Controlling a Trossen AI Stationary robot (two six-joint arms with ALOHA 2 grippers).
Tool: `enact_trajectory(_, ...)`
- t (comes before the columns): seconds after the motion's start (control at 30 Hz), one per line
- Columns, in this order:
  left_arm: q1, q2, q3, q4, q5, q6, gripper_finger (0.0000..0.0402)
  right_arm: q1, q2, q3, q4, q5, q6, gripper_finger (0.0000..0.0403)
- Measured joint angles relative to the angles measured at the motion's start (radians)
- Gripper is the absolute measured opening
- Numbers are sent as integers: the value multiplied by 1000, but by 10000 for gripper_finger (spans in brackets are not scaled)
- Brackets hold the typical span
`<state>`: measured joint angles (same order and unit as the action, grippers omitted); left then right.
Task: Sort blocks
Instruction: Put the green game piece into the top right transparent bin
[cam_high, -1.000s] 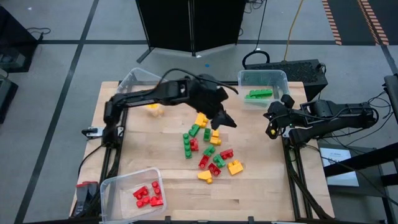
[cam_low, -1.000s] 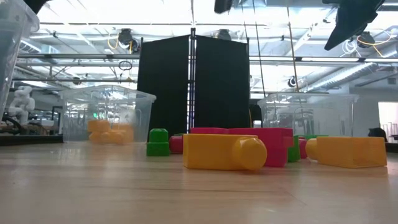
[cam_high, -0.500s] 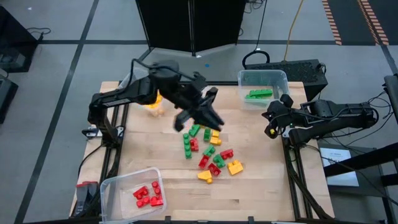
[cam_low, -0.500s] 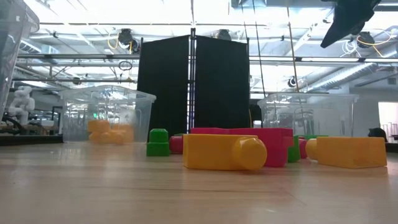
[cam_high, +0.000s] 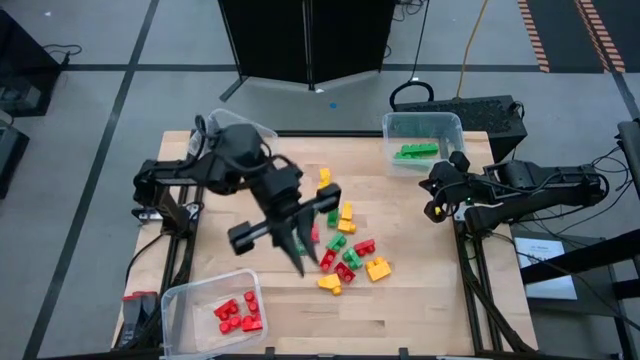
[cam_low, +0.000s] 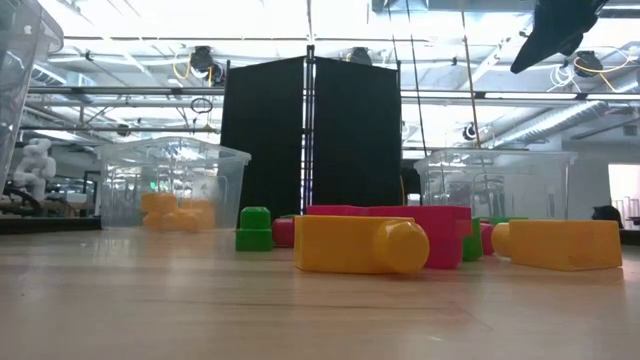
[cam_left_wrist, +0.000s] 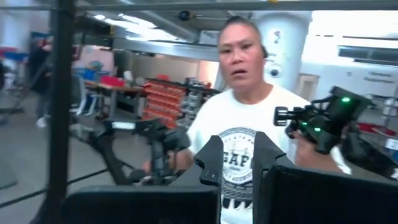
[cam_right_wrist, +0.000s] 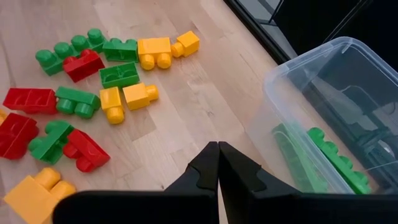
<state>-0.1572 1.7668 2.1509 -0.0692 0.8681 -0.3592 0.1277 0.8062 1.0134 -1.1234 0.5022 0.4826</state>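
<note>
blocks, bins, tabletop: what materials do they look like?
Blocks: likely hard moulded plastic, solid red, yellow and green, smooth with a slight sheen on the studs. Bins: clear plastic, glossy; the green blocks inside show through the wall. Tabletop: pale wood or a wood-look surface, with visible grain lines and a matte finish.

blocks (cam_high: 343, 245): red/yellow/green | loose cluster, table centre | some already in bins

A wooden table (cam_high: 420, 300) stands on grey floor (cam_high: 80, 150) crossed by dark lines. A black screen (cam_low: 312, 140) rises behind it. Ceiling lights and pipes (cam_low: 560, 115) show overhead. A person (cam_left_wrist: 249, 118) stands near orange shelves (cam_left_wrist: 168, 102).
</note>
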Motion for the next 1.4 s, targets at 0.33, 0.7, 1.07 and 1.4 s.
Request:
enact_trajectory(0.33,-44,0,0,8,-15,-61,0,0,0,0,1,0,2,6)
enact_trajectory(0.7,-5,-39,0,-655,-691,84,0,0,0,0,21,-1,-3,6)
enact_trajectory(1.07,-57,-1,0,-1127,-1309,350,0,0,2,0,31,-2,80,6)
enact_trajectory(1.4,-88,-9,0,-1018,-1314,523,0,0,24,0,51,36,54,6)
